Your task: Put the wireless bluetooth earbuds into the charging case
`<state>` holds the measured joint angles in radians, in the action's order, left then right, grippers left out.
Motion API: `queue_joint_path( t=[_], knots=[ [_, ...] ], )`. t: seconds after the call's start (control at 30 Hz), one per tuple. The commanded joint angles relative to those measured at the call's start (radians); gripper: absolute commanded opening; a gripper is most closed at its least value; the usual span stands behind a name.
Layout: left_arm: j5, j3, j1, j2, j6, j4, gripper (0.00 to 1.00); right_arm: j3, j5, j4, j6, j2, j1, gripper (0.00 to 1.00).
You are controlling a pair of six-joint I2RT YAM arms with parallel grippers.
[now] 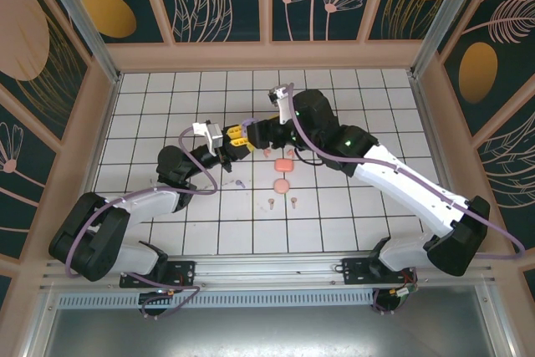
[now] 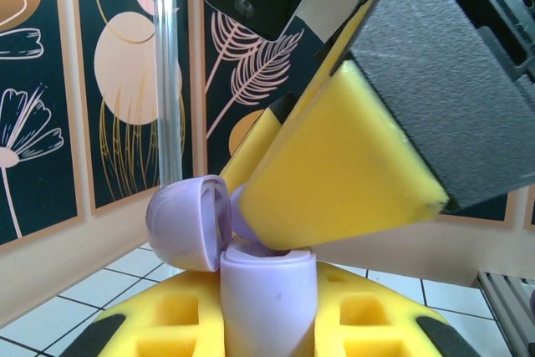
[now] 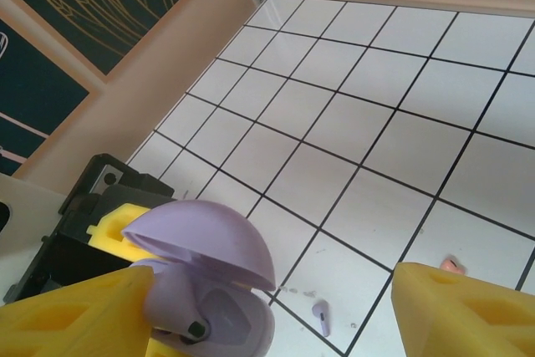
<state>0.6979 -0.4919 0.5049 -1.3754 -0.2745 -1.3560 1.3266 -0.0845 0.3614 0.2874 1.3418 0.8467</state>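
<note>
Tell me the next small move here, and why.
Probably keep the open right gripper at the case and press the lilac earbud already in it down into its slot. The left gripper holds the lilac case with its lid swung open, and the right fingers carry nothing, so seating the bud that sits unseated in the case seems the sensible step.

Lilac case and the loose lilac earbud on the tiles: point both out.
lilac case (image 3: 224,308), right wrist view, on the open base under the lid.
lilac earbud (image 3: 322,317), right wrist view, on the middle of its body.
</note>
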Motion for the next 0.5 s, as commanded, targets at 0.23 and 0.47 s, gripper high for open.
queue_joint_path(
  t=[0.23, 0.47],
  knots=[
    [0.0, -0.006, 0.005, 0.007, 0.009, -0.049, 0.0, -0.053, -0.001, -0.03, 0.04, -0.047, -0.059, 0.72],
    [-0.003, -0.006, 0.005, 0.005, 0.011, -0.052, 0.0, -0.061, -0.049, -0.059, 0.05, -0.065, -0.059, 0.72]
  ],
)
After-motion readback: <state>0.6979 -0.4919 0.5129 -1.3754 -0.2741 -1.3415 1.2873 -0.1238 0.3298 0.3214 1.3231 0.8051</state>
